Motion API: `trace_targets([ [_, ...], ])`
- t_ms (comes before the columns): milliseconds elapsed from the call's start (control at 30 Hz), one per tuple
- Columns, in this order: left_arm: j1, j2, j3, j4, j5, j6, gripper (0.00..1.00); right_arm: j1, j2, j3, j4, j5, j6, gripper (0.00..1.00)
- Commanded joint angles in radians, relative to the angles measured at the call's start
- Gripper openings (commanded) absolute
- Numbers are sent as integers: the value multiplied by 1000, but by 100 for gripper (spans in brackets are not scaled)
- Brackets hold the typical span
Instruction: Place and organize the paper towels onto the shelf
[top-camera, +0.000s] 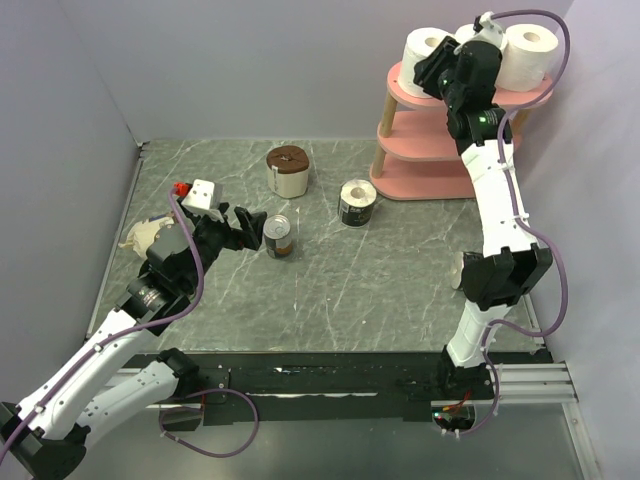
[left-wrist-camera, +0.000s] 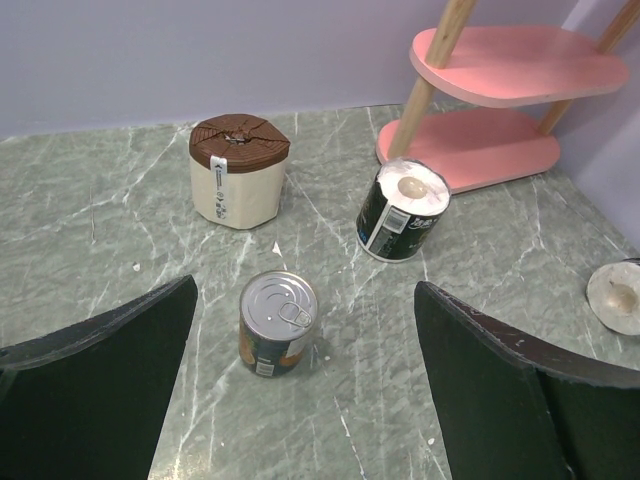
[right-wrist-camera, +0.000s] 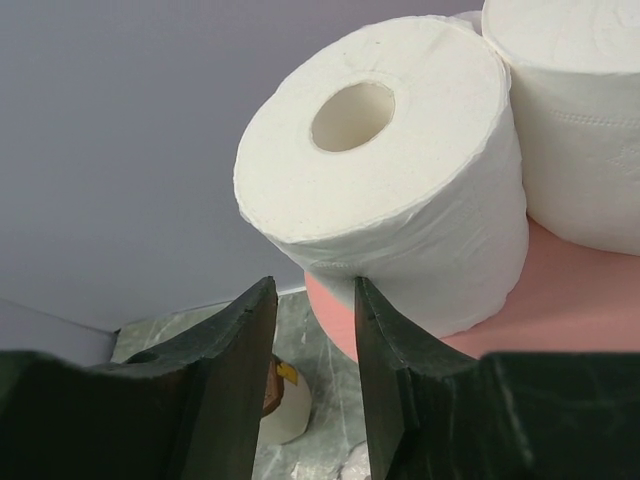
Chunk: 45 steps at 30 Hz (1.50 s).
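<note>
White paper towels stand upright on the shelf, top board, packed together, likely to save room.
Right claw, nearly closed and empty, sits beside them; left claw gapes wide.

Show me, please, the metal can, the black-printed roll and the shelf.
metal can (left-wrist-camera: 279, 308), left wrist view, lid.
black-printed roll (left-wrist-camera: 385, 222), left wrist view, printed side.
shelf (left-wrist-camera: 520, 60), left wrist view, bare pink board.

Shelf stands far R on table, w/ paper towels on its top tier. Loose roll sits just front-L of shelf. Wrapped roll is L of it & farther back, and can is nearer, front-L of loose roll, just R of L gripper.
</note>
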Motion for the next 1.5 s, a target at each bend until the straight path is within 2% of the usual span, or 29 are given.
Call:
trace_targets([
  [0, 5, -1, 13, 34, 2, 9, 96, -1, -10, 62, 9, -15, -44, 47],
  [100, 5, -1, 13, 32, -3, 11, 96, 8, -68, 22, -11, -28, -66, 50],
  [200, 5, 0, 16, 29, -11, 11, 96, 28, -169, -99, 3, -39, -86, 51],
  [433, 5, -3, 20, 17, -38, 5, 96, 122, -478, -570, 53, -16, -26, 57],
  [533, 5, -9, 16, 17, -40, 5, 96, 131, -575, -736, -14, 26, 114, 61],
  [633, 5, -9, 20, 11, -35, 3, 96, 131, -641, -859, -109, 69, 187, 62],
  [733, 6, -14, 21, 8, -31, 2, 96, 118, -694, -953, -180, 168, 194, 66],
  [867, 5, -23, 16, 11, -23, -3, 96, 3, -741, -1042, -263, 221, 218, 69],
  [1000, 5, -24, 21, 8, -15, -4, 96, -176, -795, -1116, -327, 257, 265, 68],
  [1133, 5, -28, 18, 12, -5, -8, 96, -261, -830, -1177, -379, 332, 312, 67],
  [1267, 5, -20, 18, 11, 6, -12, 96, -298, -850, -1248, -313, 440, 279, 71],
  [1367, 3, -17, 18, 9, 26, -18, 96, -399, -830, -1286, -215, 382, 191, 78],
  [1400, 3, -17, 15, 11, 29, -20, 96, -428, -821, -1297, -157, 295, 137, 78],
  [1467, 2, -15, 12, 19, 38, -23, 96, -497, -809, -1323, -129, 247, 112, 79],
])
